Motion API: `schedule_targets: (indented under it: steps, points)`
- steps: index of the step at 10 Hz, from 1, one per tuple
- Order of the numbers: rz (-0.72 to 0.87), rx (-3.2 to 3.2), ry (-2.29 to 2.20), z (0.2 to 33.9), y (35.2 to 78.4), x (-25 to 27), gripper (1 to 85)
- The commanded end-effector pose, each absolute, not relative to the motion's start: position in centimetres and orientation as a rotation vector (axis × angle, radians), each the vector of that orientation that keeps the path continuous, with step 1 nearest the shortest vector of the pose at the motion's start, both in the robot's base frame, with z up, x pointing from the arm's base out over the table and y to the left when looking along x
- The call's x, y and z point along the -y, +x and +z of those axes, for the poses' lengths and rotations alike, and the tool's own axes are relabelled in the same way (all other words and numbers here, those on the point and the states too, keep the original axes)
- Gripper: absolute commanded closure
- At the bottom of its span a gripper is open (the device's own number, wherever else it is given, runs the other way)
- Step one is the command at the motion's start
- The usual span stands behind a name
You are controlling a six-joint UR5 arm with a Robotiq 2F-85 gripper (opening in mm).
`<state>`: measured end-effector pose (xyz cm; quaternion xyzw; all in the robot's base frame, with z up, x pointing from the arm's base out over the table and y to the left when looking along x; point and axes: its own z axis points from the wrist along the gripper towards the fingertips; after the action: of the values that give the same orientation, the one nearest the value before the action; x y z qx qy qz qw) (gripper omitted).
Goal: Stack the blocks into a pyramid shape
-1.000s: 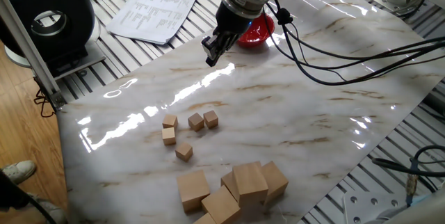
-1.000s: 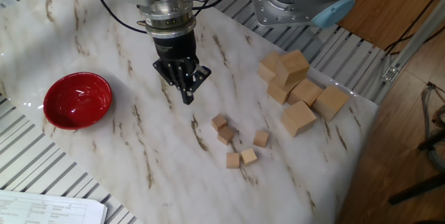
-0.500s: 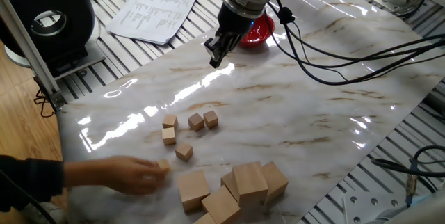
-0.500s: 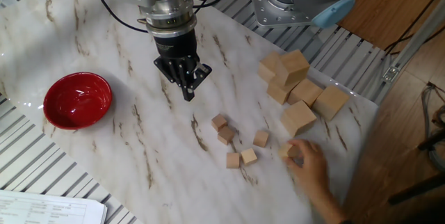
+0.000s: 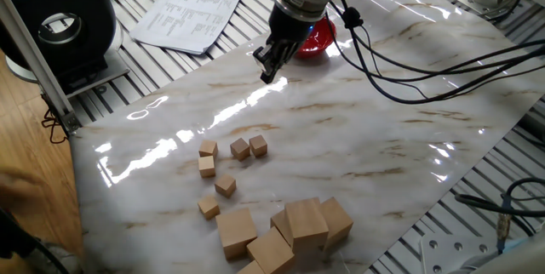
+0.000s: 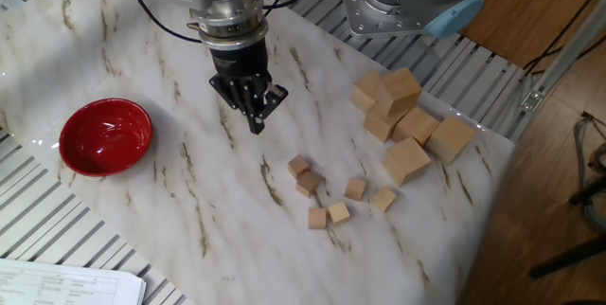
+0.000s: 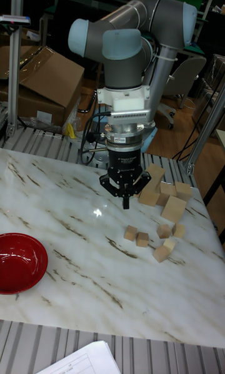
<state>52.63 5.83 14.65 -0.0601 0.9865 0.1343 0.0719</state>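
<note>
Your fingers [image 6: 254, 121] are pressed together with nothing between them, hanging above the bench [image 6: 189, 201] and not touching it. The six small blocks [image 6: 331, 194] lie loose on the marble well out from the fingertips, away from the red bowl [image 6: 105, 135], which sits on the opposite side. Unless you spread the fingers before descending, you will likely knock a cube away instead of straddling it. Four blocks sit in two close pairs, so a finger dropped between them could nudge a neighbour. The block nearest the large wooden cubes [image 6: 407, 120] leaves little room on that side, and a wide approach may catch them. The glossy marble looks slick; any sideways touch will probably send a cube sliding.
</note>
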Motion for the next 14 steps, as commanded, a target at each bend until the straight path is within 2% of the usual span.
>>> schedule_targets:
  steps: [1, 4, 8, 10, 11, 14]
  points:
    - [0.423, -3.001, -0.115, 15.0, 51.9, -5.9, 85.0]
    - [0.390, -2.947, 0.080, 15.6, 54.0, -5.1, 85.0]
    - [0.290, -2.849, 0.062, 17.4, 56.8, -4.0, 85.0]
    - [0.187, -2.798, -0.002, 19.1, 58.6, -2.5, 85.0]
    - [0.064, -2.756, -0.028, 20.4, 60.0, -0.7, 85.0]
    - [-0.152, -2.666, -0.099, 24.0, 64.7, 1.6, 85.0]
